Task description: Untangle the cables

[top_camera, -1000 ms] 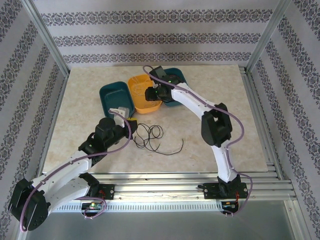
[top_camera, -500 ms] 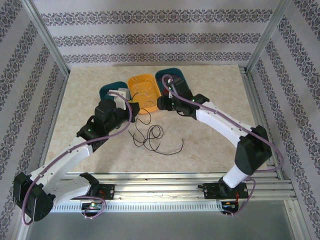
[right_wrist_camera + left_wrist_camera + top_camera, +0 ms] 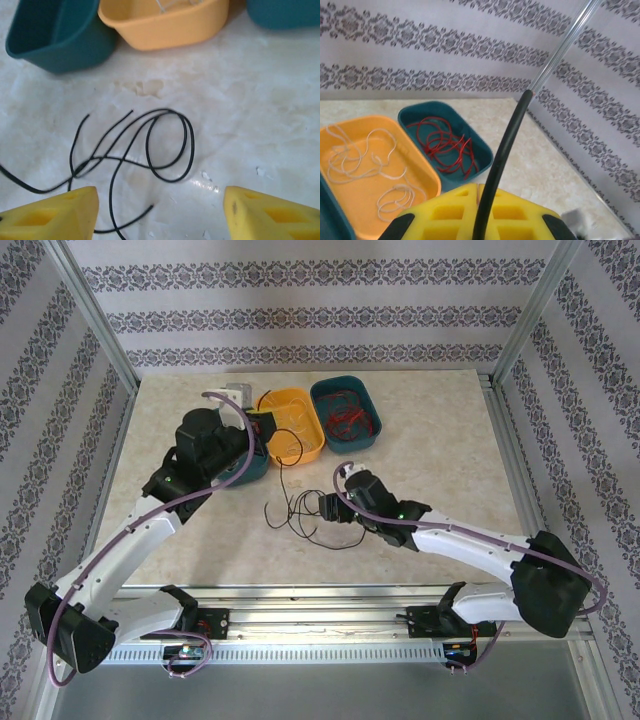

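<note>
moved: right arm is swung back from the trays to the middle of the desk (image 3: 440, 460); left arm is carried toward the far edge and raised above the left teal tray (image 3: 55, 40).
also changed: right pincer's jaws are set wider than a second ago; one black strand is drawn up out of the pile; the right teal tray (image 3: 485, 155) is uncovered.
left pincer (image 3: 262, 428): clenched on a black cable (image 3: 506, 150), which is seen running up between the yellow fingers in the left wrist view and hanging down to the desk in the top view.
right pincer (image 3: 326, 508): released, nothing gripped, held low just beside the loose black cables (image 3: 148, 150), which lie in front of its spread tips in the right wrist view.
task things: red cables (image 3: 445, 145) lie in the right teal tray; white cables (image 3: 357, 172) lie in the orange tray (image 3: 420, 155); black cables lie looped and crossed mid-desk, nearer the near edge.
trays: three in a row by the far edge, left of centre.
step: black cables are judged to be the last colour being separated; one strand is lifted, not yet free of the pile.
next move: the pile probably needs to be pinned or gripped by the right pincer so the lifted strand can be pulled clear; a very low, exact closing is called for, since the strands lie flat.
</note>
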Tool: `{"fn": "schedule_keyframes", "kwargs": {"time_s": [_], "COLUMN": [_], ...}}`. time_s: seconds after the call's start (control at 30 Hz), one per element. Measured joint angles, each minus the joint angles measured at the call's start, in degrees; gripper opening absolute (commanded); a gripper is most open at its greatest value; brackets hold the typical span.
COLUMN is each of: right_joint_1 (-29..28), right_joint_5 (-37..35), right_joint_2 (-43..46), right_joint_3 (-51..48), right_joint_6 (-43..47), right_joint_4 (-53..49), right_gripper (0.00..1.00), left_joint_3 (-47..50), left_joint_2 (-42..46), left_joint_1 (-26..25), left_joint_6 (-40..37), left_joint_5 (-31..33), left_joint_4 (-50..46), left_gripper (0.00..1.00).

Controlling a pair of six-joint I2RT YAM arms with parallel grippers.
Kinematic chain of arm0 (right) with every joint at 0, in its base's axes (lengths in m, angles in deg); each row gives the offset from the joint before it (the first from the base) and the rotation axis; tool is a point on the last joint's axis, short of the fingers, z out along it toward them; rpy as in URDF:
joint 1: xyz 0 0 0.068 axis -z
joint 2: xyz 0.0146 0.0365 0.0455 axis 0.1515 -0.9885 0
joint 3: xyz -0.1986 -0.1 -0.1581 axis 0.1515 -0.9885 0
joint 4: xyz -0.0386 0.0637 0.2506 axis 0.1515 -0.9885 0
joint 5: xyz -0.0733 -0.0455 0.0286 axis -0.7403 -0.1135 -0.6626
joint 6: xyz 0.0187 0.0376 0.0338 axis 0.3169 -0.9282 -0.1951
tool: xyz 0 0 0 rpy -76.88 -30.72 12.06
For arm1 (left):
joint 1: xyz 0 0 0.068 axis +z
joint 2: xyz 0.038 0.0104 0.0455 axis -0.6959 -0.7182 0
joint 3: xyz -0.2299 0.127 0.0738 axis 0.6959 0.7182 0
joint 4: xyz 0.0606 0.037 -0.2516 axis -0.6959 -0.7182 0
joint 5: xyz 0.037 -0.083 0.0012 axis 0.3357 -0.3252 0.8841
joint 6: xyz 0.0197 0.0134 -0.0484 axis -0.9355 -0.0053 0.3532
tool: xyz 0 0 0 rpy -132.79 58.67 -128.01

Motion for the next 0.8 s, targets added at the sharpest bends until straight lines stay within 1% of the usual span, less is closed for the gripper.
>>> {"fn": "schedule_keyframes", "kwargs": {"time_s": [0.13, 0.27, 0.43, 0.57, 0.6, 0.67, 0.7, 0.77, 0.8], "right_joint_1": [-3.4, -5.4, -7.1, -7.3, -7.3, -7.3, -7.3, -7.3, -7.3], "right_joint_5": [-0.6, -0.1, 0.3, 0.7, 0.7, 0.6, 0.6, 0.0, -0.3], "right_joint_2": [-1.4, -4.6, -11.8, -16.7, -17.7, -19.5, -20.3, -21.7, -21.9], "right_joint_3": [-0.4, -0.4, 1.5, 4.1, 4.7, 6.1, 6.7, 7.7, 7.8], "right_joint_6": [0.2, 1.2, 2.5, 3.0, 3.3, 3.8, 3.9, 4.3, 4.3], "right_joint_4": [5.2, 12.1, 16.4, 19.6, 20.6, 22.3, 22.8, 24.4, 25.0], "right_gripper": [0.68, 0.66, 0.65, 0.62, 0.59, 0.48, 0.41, 0.22, 0.15], "left_joint_3": [-2.1, -3.3, -3.5, -3.5, -3.6, -3.8, -3.8, -4.1, -4.2], "left_joint_2": [-0.1, -0.2, -0.3, -0.3, -0.3, -0.3, -0.3, -0.3, -0.2], "left_joint_1": [0.6, 0.8, 1.1, 1.1, 1.1, 1.1, 1.1, 1.1, 1.1], "left_joint_6": [0.7, 1.0, 1.8, 2.4, 2.5, 2.8, 2.9, 3.1, 3.2], "left_joint_5": [-1.2, -1.6, -2.4, -2.8, -2.9, -3.2, -3.4, -3.9, -4.0], "left_joint_4": [0.0, 0.0, 0.0, 0.0, 0.0, 0.0, 0.0, 0.0, -0.1], "left_gripper": [0.00, 0.00, 0.00, 0.00, 0.00, 0.00, 0.00, 0.00, 0.00]}}
